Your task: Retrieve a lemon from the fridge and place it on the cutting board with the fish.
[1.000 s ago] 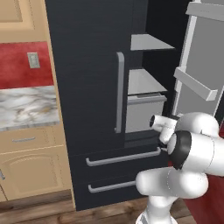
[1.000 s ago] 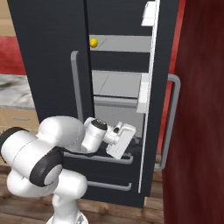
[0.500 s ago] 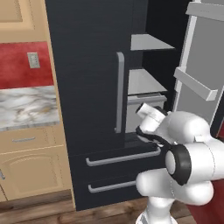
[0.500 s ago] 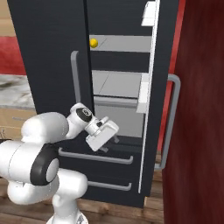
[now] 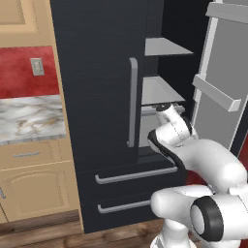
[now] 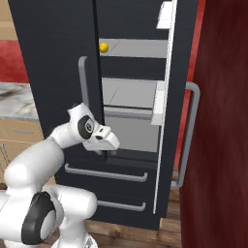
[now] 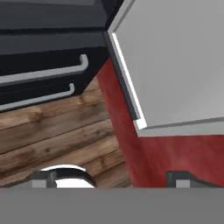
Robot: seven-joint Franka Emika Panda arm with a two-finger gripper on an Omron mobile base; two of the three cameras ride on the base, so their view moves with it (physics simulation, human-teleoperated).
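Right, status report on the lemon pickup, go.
Gripper open, empty, low by the fridge drawers. Lemon on upper shelf, well above the hand, untouched. Right door open, left door shut; nothing blocking the shelf.

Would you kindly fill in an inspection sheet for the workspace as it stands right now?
Surface: marble counter beside the fridge, nothing seen on its visible part.
Job's things: fridge, right door open; lemon on an upper shelf; cutting board and fish, nothing seen.
Clutter: nothing seen.
Grippers: gripper open and empty, low in front of the fridge opening.
Cables: nothing seen.
Surroundings: tan cabinets, red wall, wooden floor.
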